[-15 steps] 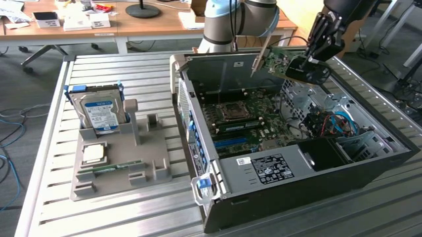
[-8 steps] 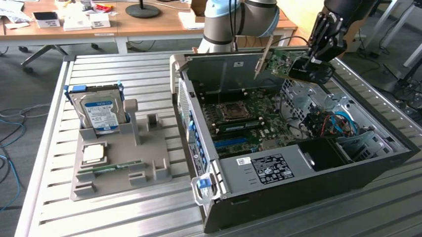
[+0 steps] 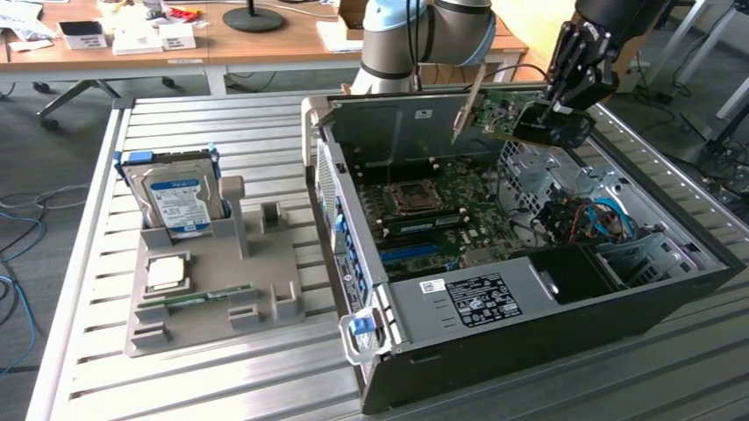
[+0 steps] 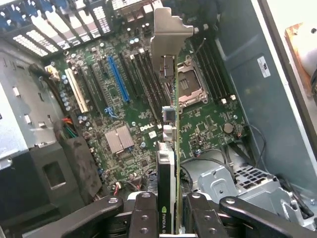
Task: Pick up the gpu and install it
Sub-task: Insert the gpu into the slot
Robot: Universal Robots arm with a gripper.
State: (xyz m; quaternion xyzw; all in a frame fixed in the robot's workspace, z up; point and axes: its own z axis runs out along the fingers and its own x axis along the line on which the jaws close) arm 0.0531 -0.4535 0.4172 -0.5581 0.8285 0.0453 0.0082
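Observation:
My gripper (image 3: 562, 103) is shut on the gpu (image 3: 506, 110), a green card with a black fan and a silver end bracket (image 3: 469, 103). It hangs in the air over the far end of the open computer case (image 3: 515, 324). In the wrist view the gpu (image 4: 171, 148) is seen edge-on between my fingers (image 4: 143, 213), with its bracket (image 4: 168, 37) pointing away from me. Below it lies the green motherboard (image 4: 133, 124) with a blue slot (image 4: 118, 79) and several black slots beside it. The card is above the board and apart from it.
At the exterior view's left, a grey holder (image 3: 263, 281) carries a silver hard drive (image 3: 175, 197), a processor chip (image 3: 164, 272) and a memory stick (image 3: 202, 296). The case and holder sit on a slatted metal table (image 3: 140, 386). Inside the case are cables (image 3: 597, 219) and a black duct (image 3: 580, 272).

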